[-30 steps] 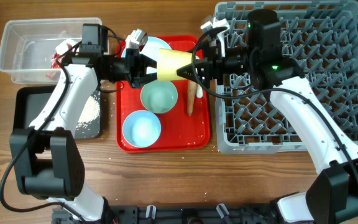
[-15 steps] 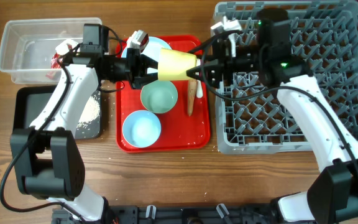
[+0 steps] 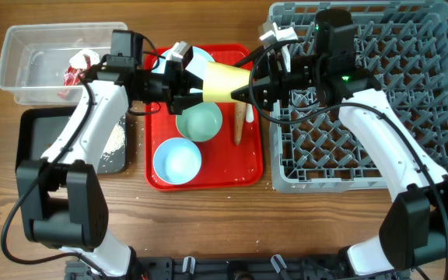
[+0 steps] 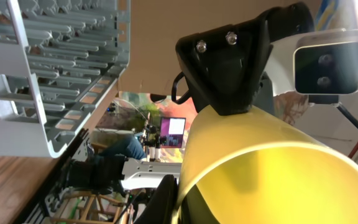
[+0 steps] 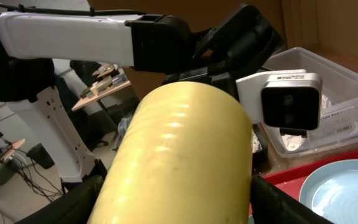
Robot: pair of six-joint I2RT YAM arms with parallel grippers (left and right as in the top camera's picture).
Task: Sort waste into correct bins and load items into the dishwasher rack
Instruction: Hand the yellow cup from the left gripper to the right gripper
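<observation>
Between the left jaws and right jaws the small yellow cup [image 3: 225,82] is held sideways, carried slightly toward the right jaws since a second ago. Rim is clamped by left jaws; base is flanked by right jaws, grip cannot be told. Handover toward dishwasher rack [image 3: 379,148] is judged underway.

You see the yellow cup [image 3: 222,82] sideways above the red tray [image 3: 247,167], left gripper [image 3: 190,87] at its wide end, right gripper [image 3: 246,88] at its narrow end.
</observation>
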